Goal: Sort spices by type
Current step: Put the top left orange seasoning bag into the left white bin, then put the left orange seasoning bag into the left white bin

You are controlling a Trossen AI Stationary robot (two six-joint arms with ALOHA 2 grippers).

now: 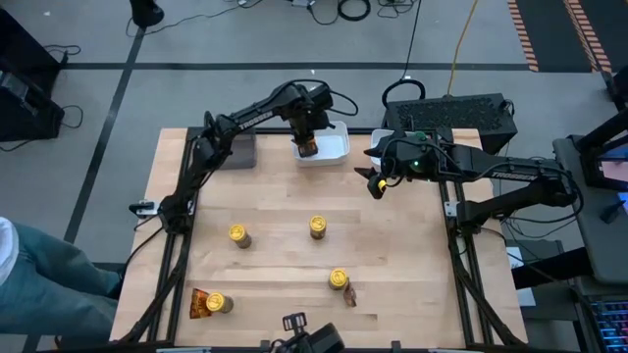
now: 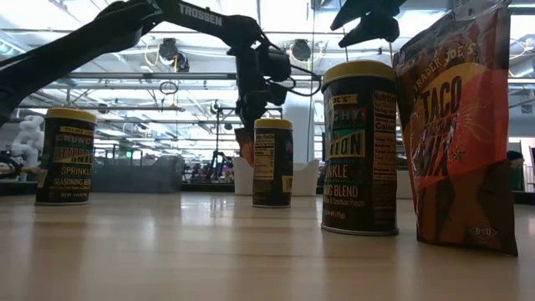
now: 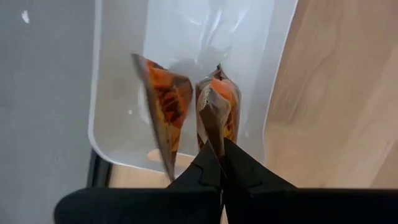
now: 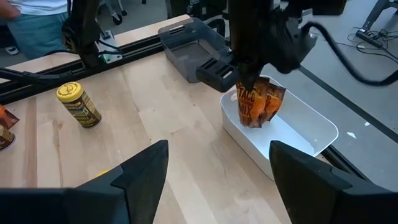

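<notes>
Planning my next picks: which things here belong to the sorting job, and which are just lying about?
Job: four yellow-lidded jars; foil packets, one held by left gripper over white tray; right gripper hovering nearby.
Lying about: grey tray, floor cables.

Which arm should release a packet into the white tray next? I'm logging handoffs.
The left. Its pincer is shut on an orange packet directly over the white tray, beside another packet already inside. The right pincer hangs open and empty beside the tray.
</notes>
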